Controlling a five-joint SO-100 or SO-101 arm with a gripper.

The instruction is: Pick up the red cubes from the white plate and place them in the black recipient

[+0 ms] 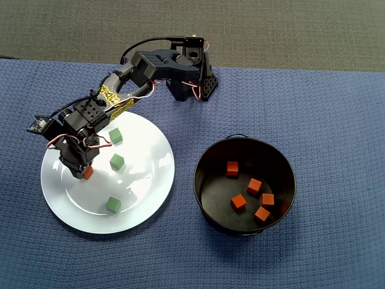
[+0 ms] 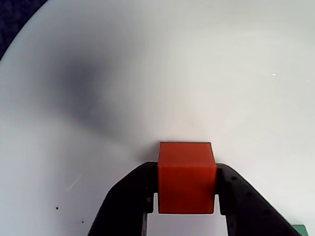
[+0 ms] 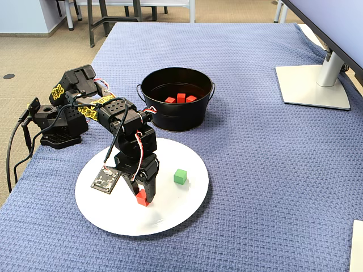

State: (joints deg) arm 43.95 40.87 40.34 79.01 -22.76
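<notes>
Tool (image 2: 186,206) grips one red cube (image 2: 186,177) on the white plate (image 2: 197,73).

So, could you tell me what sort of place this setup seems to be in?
Probably an office or lab: a monitor stand sits on the blue-clothed table, with carpet and furniture legs beyond.

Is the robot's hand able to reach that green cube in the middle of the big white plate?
Probably yes, but not now: the hand is shut on a small orange-red cube. The middle green cube sits close by on the round glossy white plate, with nothing between.
</notes>
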